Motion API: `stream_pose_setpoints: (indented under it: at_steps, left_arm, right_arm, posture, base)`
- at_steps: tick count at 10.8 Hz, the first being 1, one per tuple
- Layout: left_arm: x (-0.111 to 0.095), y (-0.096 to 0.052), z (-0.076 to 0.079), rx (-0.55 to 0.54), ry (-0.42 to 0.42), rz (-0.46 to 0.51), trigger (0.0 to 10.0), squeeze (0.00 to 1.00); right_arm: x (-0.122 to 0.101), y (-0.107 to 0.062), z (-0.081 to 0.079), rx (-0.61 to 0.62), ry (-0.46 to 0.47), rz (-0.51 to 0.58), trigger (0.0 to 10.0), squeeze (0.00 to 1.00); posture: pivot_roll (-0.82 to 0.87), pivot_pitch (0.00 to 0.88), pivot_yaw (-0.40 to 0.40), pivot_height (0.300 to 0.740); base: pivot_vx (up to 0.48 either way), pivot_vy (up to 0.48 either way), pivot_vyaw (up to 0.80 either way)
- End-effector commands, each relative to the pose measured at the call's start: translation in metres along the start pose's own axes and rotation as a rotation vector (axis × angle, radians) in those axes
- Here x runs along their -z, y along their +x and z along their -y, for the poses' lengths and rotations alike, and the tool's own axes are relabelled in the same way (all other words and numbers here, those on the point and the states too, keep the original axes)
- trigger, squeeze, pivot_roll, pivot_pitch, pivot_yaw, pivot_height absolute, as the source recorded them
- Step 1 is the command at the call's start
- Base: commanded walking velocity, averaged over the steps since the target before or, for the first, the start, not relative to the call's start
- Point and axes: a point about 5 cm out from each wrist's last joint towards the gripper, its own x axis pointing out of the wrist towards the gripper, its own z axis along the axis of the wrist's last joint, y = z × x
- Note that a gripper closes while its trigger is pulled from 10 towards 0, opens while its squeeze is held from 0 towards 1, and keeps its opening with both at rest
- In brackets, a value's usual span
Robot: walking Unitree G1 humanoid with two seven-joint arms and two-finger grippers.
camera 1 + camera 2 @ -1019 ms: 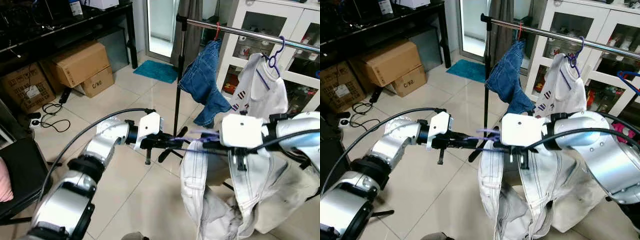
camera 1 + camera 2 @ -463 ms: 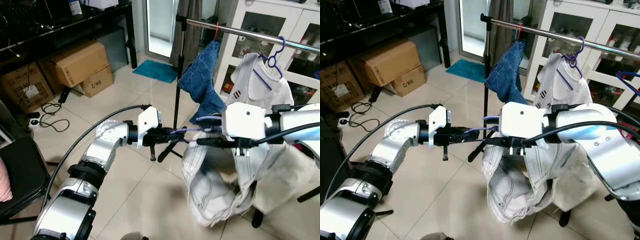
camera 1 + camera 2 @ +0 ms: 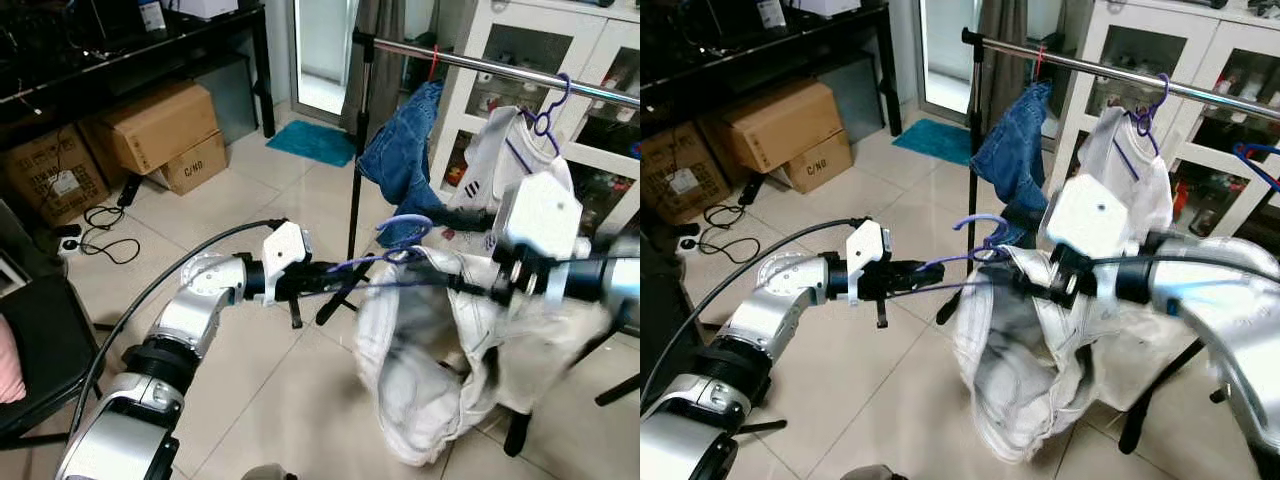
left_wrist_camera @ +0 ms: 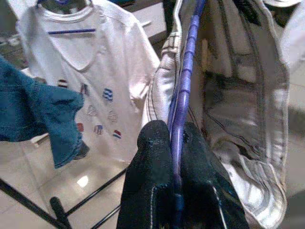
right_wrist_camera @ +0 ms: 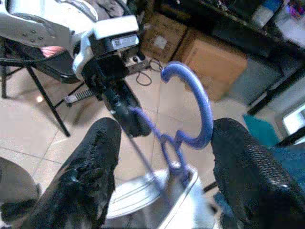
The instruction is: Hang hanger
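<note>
- Left tool (image 3: 338, 272): fingers pinched tight on the purple hanger (image 3: 400, 243) arm, as the left wrist view shows the purple bar clamped between both black pads (image 4: 152, 181).
- Right tool (image 5: 162, 157): fingers spread wide, one on each side of the hanger hook, gripping nothing. In the head views its white housing sits just beyond the hanger's far end.
- Tiled floor (image 3: 270, 200): open room lies to the robot's left of the rack, bounded by the boxes and the black worktop (image 3: 130, 50).
- White cabinet (image 3: 590, 60): glass doors close behind the rail.
- Clothes rail (image 3: 470, 62): chrome bar on a black upright pole (image 3: 357, 150). Denim jeans (image 3: 405, 160) and a white T-shirt (image 3: 520, 160) hang on it; free bar shows between them.
- White trousers (image 3: 430, 350): draped on the purple hanger, held level below and in front of the rail, hook up, apart from the bar.
- Cardboard boxes (image 3: 160, 125): one is marked "C/NO".
</note>
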Motion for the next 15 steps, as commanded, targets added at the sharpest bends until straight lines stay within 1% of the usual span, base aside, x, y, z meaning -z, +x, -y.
stream_pose_setpoints:
  at_steps: [1, 2, 3, 4, 5, 6, 7, 8, 9, 10, 13, 15]
  left_arm:
    - [-0.019, -0.002, -0.009, -0.073, 0.032, 0.091, 0.0, 0.0]
    - [-0.023, -0.001, -0.009, -0.083, 0.023, 0.116, 0.0, 0.0]
    - [-0.03, 0.001, -0.008, -0.095, 0.013, 0.148, 0.0, 0.0]
    - [-0.033, 0.003, -0.007, -0.106, 0.002, 0.171, 0.0, 0.0]
    - [-0.034, 0.003, -0.007, -0.128, -0.003, 0.175, 0.0, 0.0]
    - [-0.037, 0.004, -0.007, -0.147, -0.012, 0.194, 0.0, 0.0]
    - [-0.04, 0.005, -0.006, -0.162, -0.025, 0.216, 0.0, 0.0]
    - [-0.041, 0.005, -0.005, -0.171, -0.032, 0.222, 0.0, 0.0]
    - [-0.043, 0.006, -0.004, -0.174, -0.038, 0.23, 0.0, 0.0]
    - [-0.043, 0.006, -0.001, -0.174, -0.045, 0.236, 0.0, 0.0]
    - [-0.042, 0.005, 0.001, -0.179, -0.054, 0.229, 0.0, 0.0]
    - [-0.041, 0.001, 0.0, -0.19, -0.055, 0.219, 0.0, 0.0]
  right_arm:
    - [0.01, -0.002, -0.002, 0.105, 0.03, -0.076, 10.0, 1.0]
    - [0.019, 0.001, -0.009, 0.156, 0.058, -0.117, 10.0, 1.0]
    - [0.028, 0.011, -0.013, 0.289, 0.112, -0.171, 10.0, 1.0]
    - [0.028, 0.019, -0.006, 0.459, 0.158, -0.173, 10.0, 1.0]
    - [0.026, 0.023, -0.004, 0.539, 0.175, -0.168, 10.0, 1.0]
    - [0.026, 0.025, -0.002, 0.611, 0.146, -0.19, 10.0, 1.0]
    - [0.026, 0.025, 0.002, 0.681, 0.104, -0.214, 10.0, 0.26]
    - [0.025, 0.026, 0.006, 0.741, 0.066, -0.229, 10.0, 0.0]
    - [0.024, 0.027, 0.008, 0.768, 0.044, -0.22, 5.6, 0.0]
    - [0.024, 0.028, 0.009, 0.787, 0.041, -0.206, 0.0, 0.0]
    - [0.025, 0.03, 0.007, 0.782, 0.032, -0.201, 0.0, 0.0]
    - [0.025, 0.031, 0.007, 0.763, 0.017, -0.2, 0.0, 0.0]
  posture:
    - [-0.01, 0.0, 0.045, 0.74]
    - [-0.01, 0.0, 0.047, 0.74]
    - [-0.01, 0.0, 0.054, 0.74]
    - [-0.01, 0.0, 0.055, 0.74]
    - [0.0, 0.0, 0.054, 0.74]
    - [0.0, 0.0, 0.051, 0.74]
    - [0.0, 0.0, 0.049, 0.74]
    - [0.0, 0.0, 0.05, 0.74]
    - [0.0, 0.0, 0.052, 0.74]
    - [0.0, 0.0, 0.052, 0.74]
    - [0.0, 0.0, 0.051, 0.74]
    - [0.0, 0.0, 0.048, 0.74]
  base:
    - [0.0, 0.0, 0.0]
    - [0.0, 0.0, 0.0]
    - [0.0, 0.0, 0.0]
    - [0.0, 0.0, 0.0]
    - [0.0, 0.0, 0.0]
    - [0.0, 0.0, 0.0]
    - [0.0, 0.0, 0.0]
    - [0.0, 0.0, 0.0]
    - [0.0, 0.0, 0.0]
    - [0.0, 0.0, 0.0]
    - [0.0, 0.0, 0.0]
    - [0.0, 0.0, 0.0]
